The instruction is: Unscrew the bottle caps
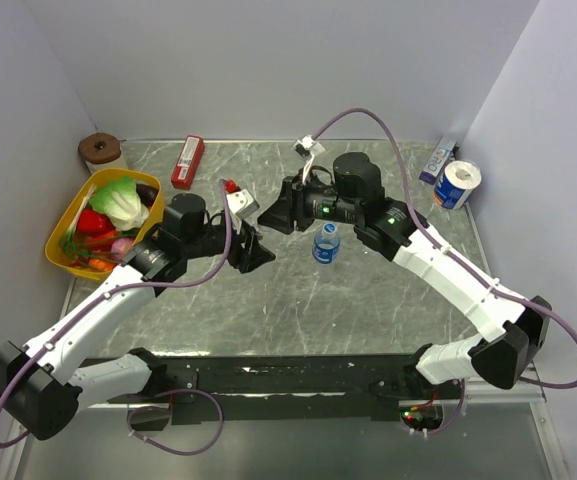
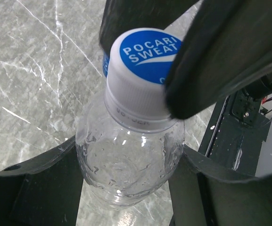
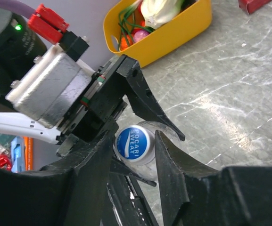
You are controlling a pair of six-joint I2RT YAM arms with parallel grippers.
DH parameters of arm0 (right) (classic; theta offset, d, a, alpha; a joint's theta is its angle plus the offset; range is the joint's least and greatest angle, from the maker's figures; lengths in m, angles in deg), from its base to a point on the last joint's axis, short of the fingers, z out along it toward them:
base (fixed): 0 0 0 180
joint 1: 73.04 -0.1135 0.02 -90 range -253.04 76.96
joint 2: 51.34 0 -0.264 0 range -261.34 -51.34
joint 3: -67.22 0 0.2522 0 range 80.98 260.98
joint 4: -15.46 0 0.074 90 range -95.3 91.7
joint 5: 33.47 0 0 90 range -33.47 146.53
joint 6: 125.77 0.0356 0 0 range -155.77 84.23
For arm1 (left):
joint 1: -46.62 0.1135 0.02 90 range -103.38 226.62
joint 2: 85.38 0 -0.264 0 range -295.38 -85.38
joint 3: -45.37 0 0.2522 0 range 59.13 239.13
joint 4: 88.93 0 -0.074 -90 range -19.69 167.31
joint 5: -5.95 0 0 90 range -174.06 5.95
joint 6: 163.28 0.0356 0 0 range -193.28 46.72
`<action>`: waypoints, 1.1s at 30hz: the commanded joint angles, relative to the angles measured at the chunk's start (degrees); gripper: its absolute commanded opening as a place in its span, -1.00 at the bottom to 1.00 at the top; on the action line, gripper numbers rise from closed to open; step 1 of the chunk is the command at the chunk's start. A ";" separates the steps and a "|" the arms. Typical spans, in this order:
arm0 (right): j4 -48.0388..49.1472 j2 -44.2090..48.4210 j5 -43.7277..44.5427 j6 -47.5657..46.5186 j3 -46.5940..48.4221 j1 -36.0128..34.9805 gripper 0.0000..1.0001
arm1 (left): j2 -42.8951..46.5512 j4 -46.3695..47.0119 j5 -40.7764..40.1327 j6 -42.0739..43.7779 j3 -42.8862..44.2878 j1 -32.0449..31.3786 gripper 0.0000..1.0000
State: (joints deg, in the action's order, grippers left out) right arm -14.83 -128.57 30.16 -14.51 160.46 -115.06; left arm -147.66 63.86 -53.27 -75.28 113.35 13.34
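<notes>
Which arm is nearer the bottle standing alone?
Right. Its wrist sits just behind the standing bottle; the left claw, that arm's closest part, is off to its left, gripping a second bottle whose cap the right claw pinches.

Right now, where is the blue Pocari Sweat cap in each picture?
Top external: hidden between left gripper and right gripper, centre.
Left wrist: cap upper centre, on its bottle.
Right wrist: cap lower centre.
Shared landmark: grey marbled table.

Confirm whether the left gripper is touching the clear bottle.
Touching. The left wrist view shows both fingers of the left gripper pressed against the sides of the bottle, below the cap.
</notes>
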 commanded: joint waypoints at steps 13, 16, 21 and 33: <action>1.15 -0.03 -1.66 -3.58 0.23 -1.66 -0.86 | 2.16 4.92 9.88 -1.43 0.54 1.90 0.18; 1.07 0.24 -2.89 -4.99 -0.03 -1.57 -0.91 | 3.30 6.85 15.59 -2.48 0.10 3.83 0.19; 1.15 0.68 -7.63 -9.65 -0.55 -1.49 -0.95 | 4.27 5.81 22.12 -1.61 1.32 5.94 0.19; 2.83 2.43 -14.42 -15.63 -3.02 0.89 -0.78 | 5.59 -2.97 33.64 3.76 5.46 10.07 0.18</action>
State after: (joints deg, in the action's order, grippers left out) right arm -7.93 -128.29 15.63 -24.35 159.28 -115.54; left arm -145.34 59.49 -26.58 -73.83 114.00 22.17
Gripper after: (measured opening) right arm 0.395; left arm 0.649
